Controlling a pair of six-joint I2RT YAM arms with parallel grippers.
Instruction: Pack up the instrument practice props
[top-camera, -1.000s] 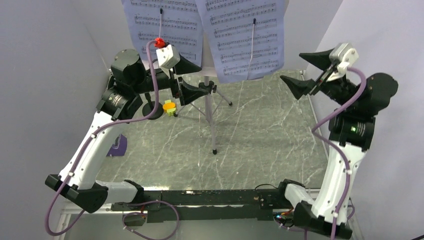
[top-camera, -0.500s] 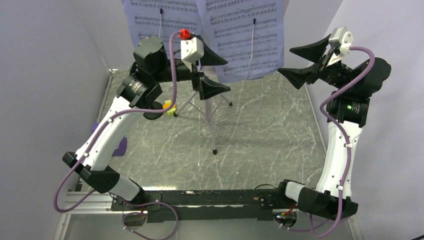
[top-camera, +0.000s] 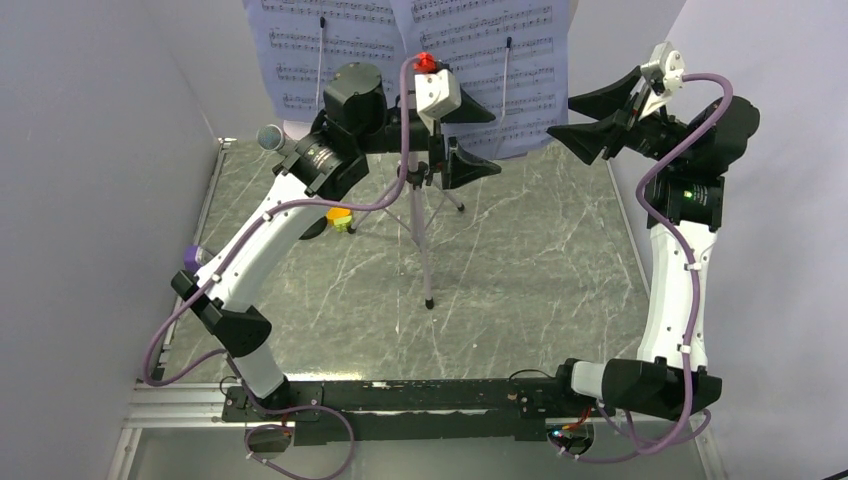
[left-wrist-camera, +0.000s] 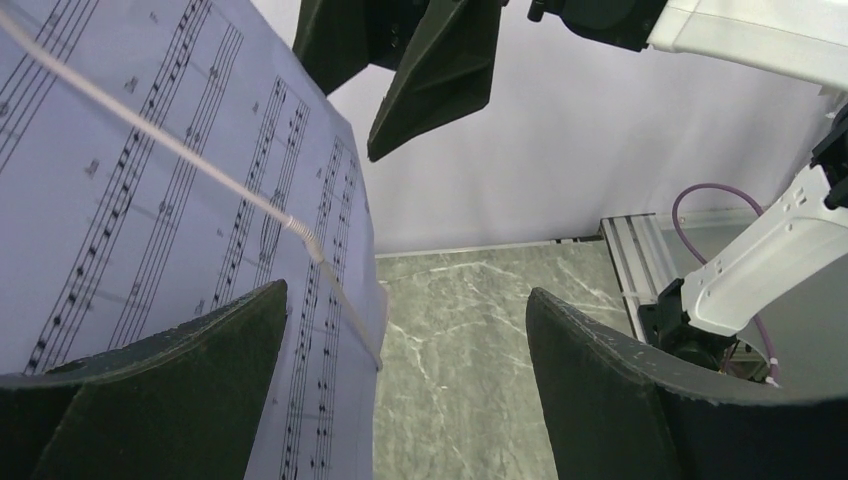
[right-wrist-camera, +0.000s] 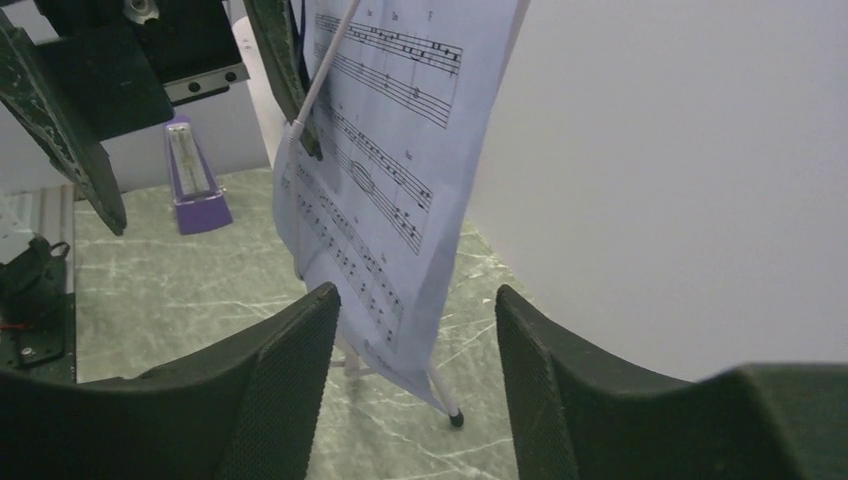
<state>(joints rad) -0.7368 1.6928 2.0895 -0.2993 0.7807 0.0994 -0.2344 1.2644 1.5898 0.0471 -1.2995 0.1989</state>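
White sheet-music pages (top-camera: 470, 55) hang on the grey tripod music stand (top-camera: 421, 235), far side of the marbled surface (top-camera: 520, 270). Left claw (top-camera: 492, 141) and right claw (top-camera: 562, 116), jaws apart and empty, flank the right page's lower edge, apparently positioned to pinch it.

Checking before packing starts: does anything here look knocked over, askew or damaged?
Nothing stands out. The music stand is upright on its tripod legs, both sheet-music pages lie flat under their wire retainers, and the purple metronome stands upright on the table. No tears or spills are visible.
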